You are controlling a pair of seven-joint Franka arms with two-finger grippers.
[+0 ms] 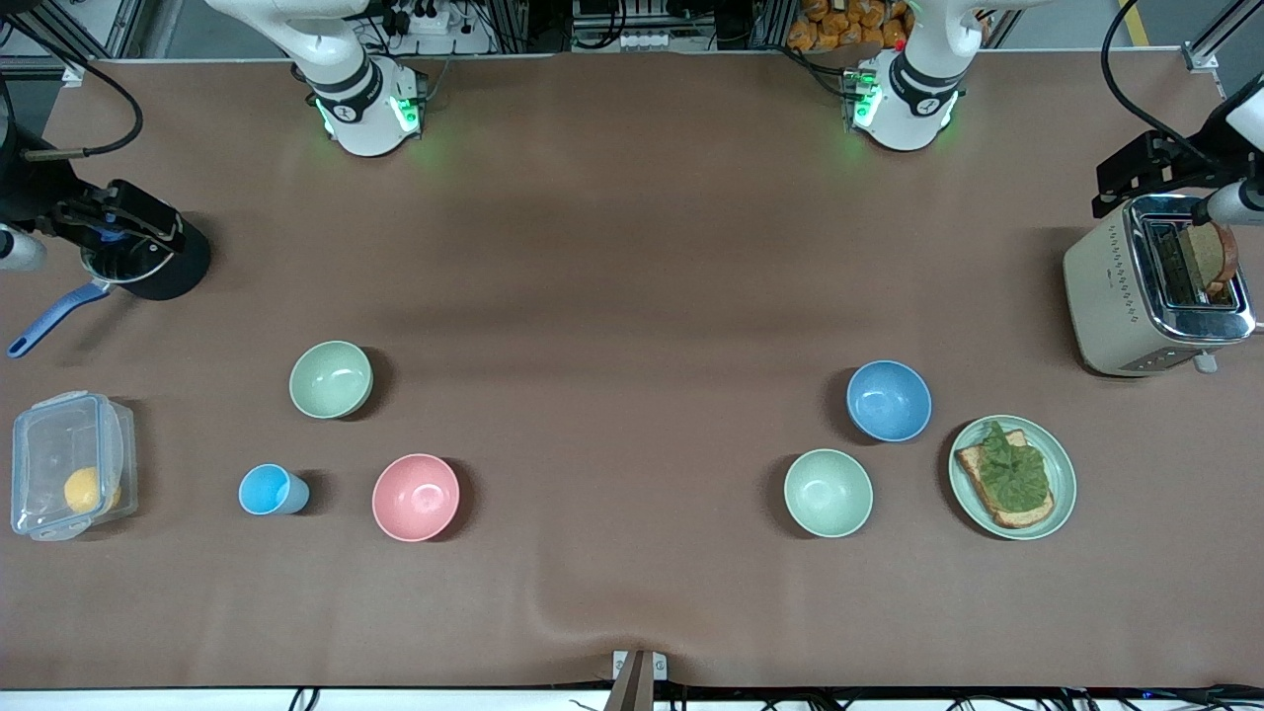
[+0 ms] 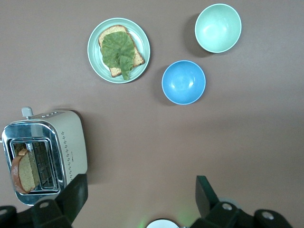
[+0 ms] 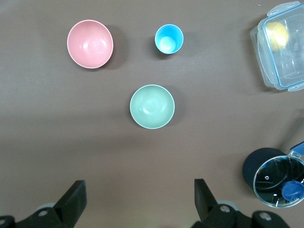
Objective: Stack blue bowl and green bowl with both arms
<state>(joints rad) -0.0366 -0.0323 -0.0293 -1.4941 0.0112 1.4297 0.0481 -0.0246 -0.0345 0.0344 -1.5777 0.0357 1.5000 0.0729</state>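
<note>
blue bowl (image 1: 889,400): matte mid-blue
green bowl (image 1: 331,379): dull sage green
second bowl (image 1: 828,492) beside the blue bowl: paler mint green
pink bowl (image 1: 416,497): soft pink
cup (image 1: 269,490): light blue
plate (image 1: 1059,464): mint green, brown toast, dark green leaf
toaster (image 1: 1111,296): cream, dotted pattern, chrome top
table (image 1: 632,247): plain brown
pot (image 1: 158,265): black, blue handle

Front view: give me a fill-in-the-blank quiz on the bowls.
The blue bowl stands beside the plate of ____.
The green bowl sits toward the ____ arm's end of the table.
The light-blue cup stands beside the ____ bowl.
The left claw and the right claw both stand ____.
Missing: toast; right; pink; open.
</note>
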